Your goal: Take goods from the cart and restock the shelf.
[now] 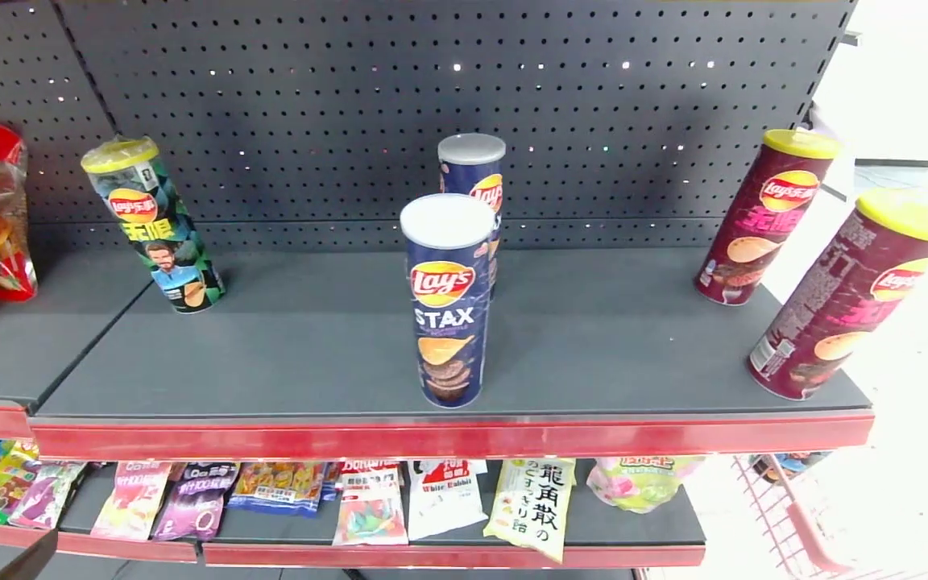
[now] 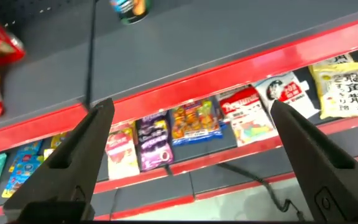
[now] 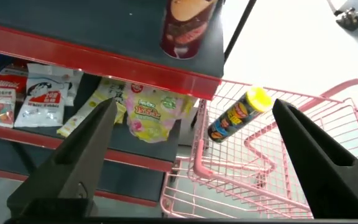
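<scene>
The left hand [image 2: 191, 104] and right hand [image 3: 194, 102] are both spread wide and empty. A yellow-lidded chip can [image 3: 238, 115] lies in the pink cart [image 3: 199, 155], its print too small to read. On the shelf [image 1: 311, 338], a blue chip can [image 1: 446, 306] partly hides another behind it.

The left end effector [image 2: 191, 104] holds its two dark, tapering fingers [image 2: 79, 155] spread wide apart. The right end effector [image 3: 194, 104] is likewise wide open, with its black fingers [image 3: 316, 162] well apart. In the head view, a dark tip of the left arm [image 1: 29, 557] pokes in at the lower left corner of the frame.
</scene>
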Motion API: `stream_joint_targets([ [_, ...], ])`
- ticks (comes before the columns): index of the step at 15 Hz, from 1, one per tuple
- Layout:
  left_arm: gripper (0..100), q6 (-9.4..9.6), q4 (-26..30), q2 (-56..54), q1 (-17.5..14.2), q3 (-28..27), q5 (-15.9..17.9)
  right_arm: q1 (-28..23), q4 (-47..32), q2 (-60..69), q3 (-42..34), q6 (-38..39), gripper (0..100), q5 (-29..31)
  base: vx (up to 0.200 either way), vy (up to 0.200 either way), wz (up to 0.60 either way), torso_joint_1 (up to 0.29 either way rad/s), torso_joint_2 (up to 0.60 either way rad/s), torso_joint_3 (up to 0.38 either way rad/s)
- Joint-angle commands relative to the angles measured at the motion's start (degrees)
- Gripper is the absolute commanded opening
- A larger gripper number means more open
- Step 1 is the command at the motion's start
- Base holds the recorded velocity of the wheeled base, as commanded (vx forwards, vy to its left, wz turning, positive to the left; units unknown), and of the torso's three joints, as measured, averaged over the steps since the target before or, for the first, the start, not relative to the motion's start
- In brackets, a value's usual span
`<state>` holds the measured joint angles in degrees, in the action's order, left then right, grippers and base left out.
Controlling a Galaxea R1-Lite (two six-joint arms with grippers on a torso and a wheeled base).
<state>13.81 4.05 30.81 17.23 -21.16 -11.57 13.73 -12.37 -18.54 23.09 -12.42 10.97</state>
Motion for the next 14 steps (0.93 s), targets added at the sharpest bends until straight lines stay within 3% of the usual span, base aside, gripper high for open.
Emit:
stream_joint_targets([
  [1, 100, 0.43, 0.08, -0.57, 0.0, 0.07, -0.03, 0.07, -0.02, -0.09, -0.06, 0.03, 100, 0.01, 0.0, -0.2, 0.0, 0.012, 0.0, -0.002],
  [6, 100, 2.1, 0.08, -2.5, 0.0, 1.56, 0.06, 0.07, -0.02, -0.44, -0.15, -0.32, 100, 0.01, 0.0, -0.2, 0.0, 0.0, 0.0, 0.002],
  [11, 100, 2.18, 0.08, -2.68, 0.0, 1.65, -0.03, 0.07, -0.02, -0.71, -0.33, -0.41, 100, -0.07, 0.0, -0.2, 0.0, 0.002, 0.0, 0.0],
  [14, 100, 2.62, 0.08, -2.77, 0.0, 1.65, -0.03, 0.07, -0.02, -0.53, -0.68, -0.41, 100, 0.01, 0.0, 0.0, 0.0, 0.0, 0.0, 0.0],
])
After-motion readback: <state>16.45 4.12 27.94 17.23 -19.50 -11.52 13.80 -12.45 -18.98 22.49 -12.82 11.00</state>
